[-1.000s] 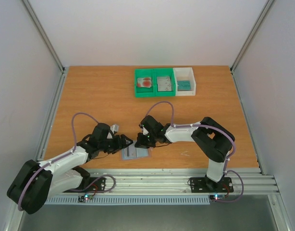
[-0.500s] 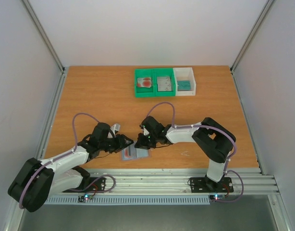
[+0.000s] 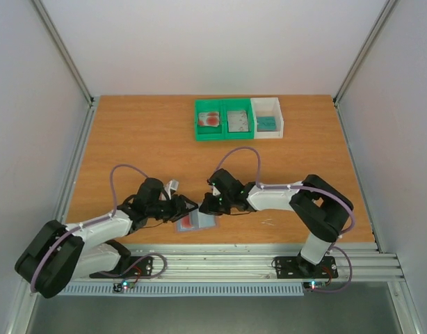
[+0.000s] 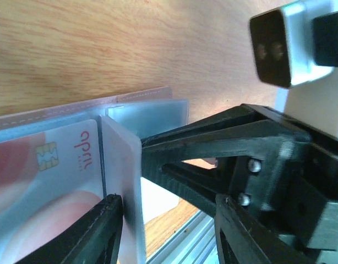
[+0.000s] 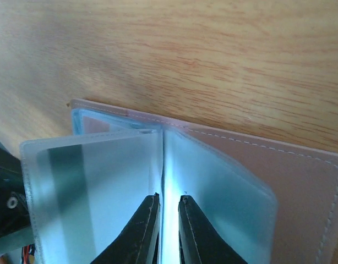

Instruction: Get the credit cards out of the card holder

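We take this for a robotics lab test cell: a wooden table (image 3: 144, 139) boxed in by bare white walls (image 3: 213, 42) and aluminium posts (image 3: 66, 52), two cabled robot arms (image 3: 95, 226) bolted to a slotted metal rail (image 3: 227, 261) at its near edge.

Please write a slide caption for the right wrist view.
Right gripper at the fold between the clear sleeves of the open card holder on a table.

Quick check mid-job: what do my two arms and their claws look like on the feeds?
The left arm and right arm have white shells between bulky black joints. A purple cable loops along each. Each black base carries small coloured lights. The left claw and right claw are black with two tapered fingers; a silver-white camera block sits on the right wrist.
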Tool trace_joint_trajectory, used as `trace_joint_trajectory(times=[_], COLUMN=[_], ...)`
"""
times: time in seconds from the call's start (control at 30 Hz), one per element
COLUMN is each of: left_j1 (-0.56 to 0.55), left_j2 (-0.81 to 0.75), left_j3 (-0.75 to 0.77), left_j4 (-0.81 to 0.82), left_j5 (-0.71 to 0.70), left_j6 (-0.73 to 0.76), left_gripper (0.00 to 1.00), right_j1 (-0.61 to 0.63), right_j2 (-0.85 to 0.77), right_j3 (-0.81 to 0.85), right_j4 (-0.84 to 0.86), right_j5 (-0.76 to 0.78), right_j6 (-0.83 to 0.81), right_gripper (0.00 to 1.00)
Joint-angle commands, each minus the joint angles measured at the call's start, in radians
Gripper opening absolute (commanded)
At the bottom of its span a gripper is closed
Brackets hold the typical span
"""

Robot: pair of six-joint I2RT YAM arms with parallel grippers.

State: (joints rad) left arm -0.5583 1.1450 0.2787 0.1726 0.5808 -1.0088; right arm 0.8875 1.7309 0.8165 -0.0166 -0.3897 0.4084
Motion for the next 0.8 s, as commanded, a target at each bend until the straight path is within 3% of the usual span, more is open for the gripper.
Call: trace_joint_trajectory(times=[0.0,0.37,0.57,0.77], left_j1=[-0.025,-0.064,-0.082,-0.083], left_j2=[0.037,0.090,0.131,0.091], left_j3=[0.021,0.054,0.065,0.059], left_j4=[0.085,0.116,0.170,0.057], left_j5=[0.014,0.000,0.011,-0.054], left_j6=[-0.014,-0.014,-0.029,-0.003], left_gripper=[0.47,0.47,0.47,0.47], right_j1=[0.008,0.009,0.008,0.008], right_j2=[-0.058,-0.269,-0.312,-0.320], right_j3=[-0.009,-0.047,-0.055,-0.047], right_j4=[-0.026,-0.179,-0.200,-0.197], right_j5=[0.073,0.252,0.269,0.241], right_j6=[-0.031,-0.083,-0.080,-0.083], right_gripper=[0.12,0.13,0.13,0.14])
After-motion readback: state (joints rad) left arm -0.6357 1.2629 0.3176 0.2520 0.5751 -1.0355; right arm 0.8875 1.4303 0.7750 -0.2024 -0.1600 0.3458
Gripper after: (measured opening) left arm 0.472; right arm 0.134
